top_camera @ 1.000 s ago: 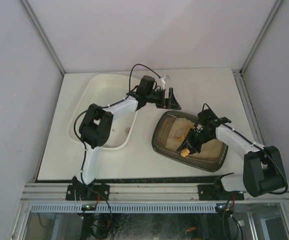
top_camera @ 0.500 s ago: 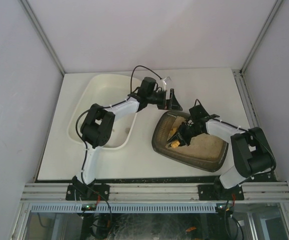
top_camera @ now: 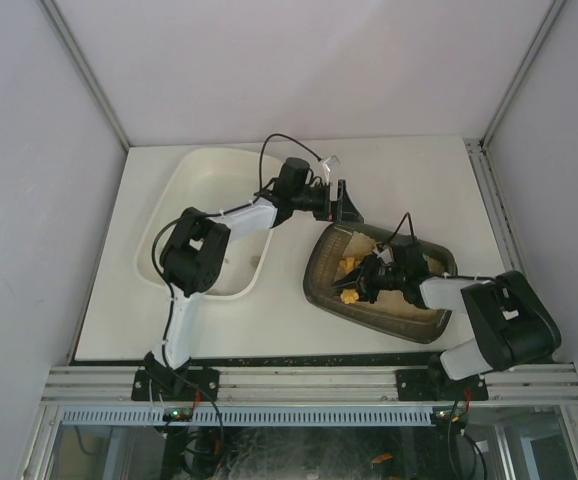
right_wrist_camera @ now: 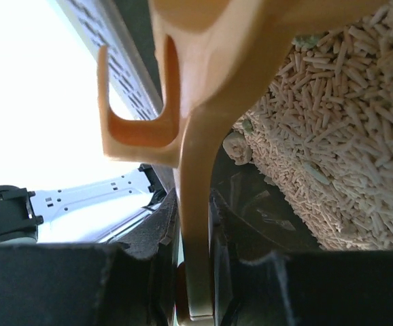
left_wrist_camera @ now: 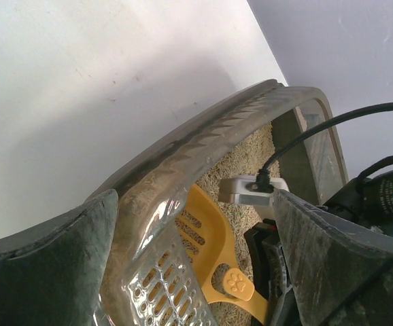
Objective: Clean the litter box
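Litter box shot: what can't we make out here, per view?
Scoop load: too small in the top view, with the right gripper partly over it; the right wrist view shows mostly handle.
Left gripper contact with the litter box rim: too small from above; the left wrist view cuts its fingers at the bottom edge.
White tub floor: partly covered by the left arm in the top view.

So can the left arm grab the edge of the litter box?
Probably yes: the left fingers sit open on either side of the litter box rim, with nothing blocking them.
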